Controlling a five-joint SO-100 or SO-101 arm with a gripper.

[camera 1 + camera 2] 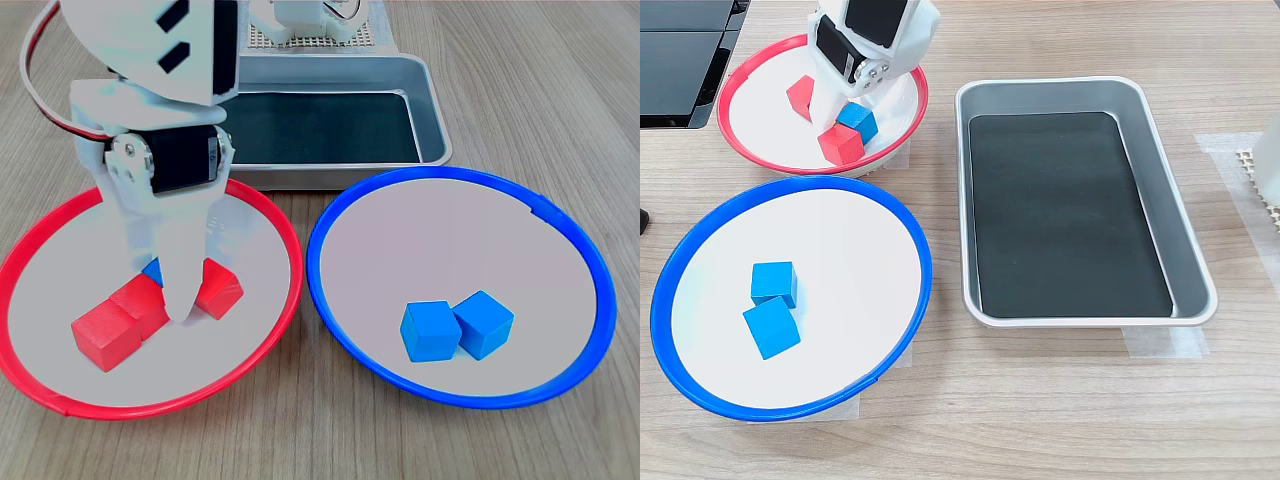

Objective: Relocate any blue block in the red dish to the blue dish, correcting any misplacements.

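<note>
Down low, gripper [180,300] beside blue block [858,121], red dish [760,160]

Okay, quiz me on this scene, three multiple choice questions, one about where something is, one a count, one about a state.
1. Where is the blue block that lies apart from the other two?
A. red dish
B. metal tray
C. on the table

2. How many blue blocks lie in the blue dish?
A. one
B. two
C. three

3. The metal tray holds:
A. a red block
B. a blue block
C. no blocks

Answers:
1 A: the blue block lies in the red dish under the gripper.
2 B: a pair sits in the blue dish.
3 C: the metal tray shows only its dark floor.
</note>
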